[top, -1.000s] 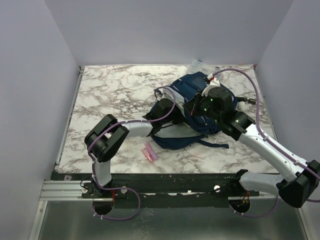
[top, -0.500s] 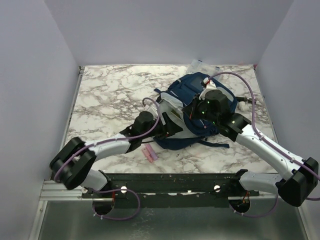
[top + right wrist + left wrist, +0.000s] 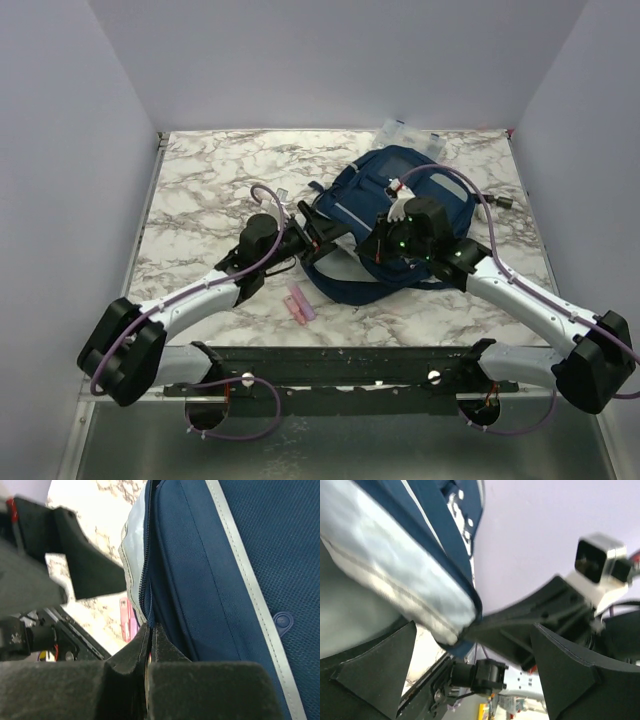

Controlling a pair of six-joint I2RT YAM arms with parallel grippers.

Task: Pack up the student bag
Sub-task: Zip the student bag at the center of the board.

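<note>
Sprung open, my left pincer (image 3: 314, 232) closes on the floppy student bag (image 3: 365, 195); my right pincer (image 3: 150, 632) pinches its zip edge.

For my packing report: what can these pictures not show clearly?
Student bag interior: every view, covered by its fabric.
Pink item: top view, too small to identify.
Right end effector: right wrist view, shut tips hide how much of the bag is pinched.
Left wrist view: bag blurred.
</note>
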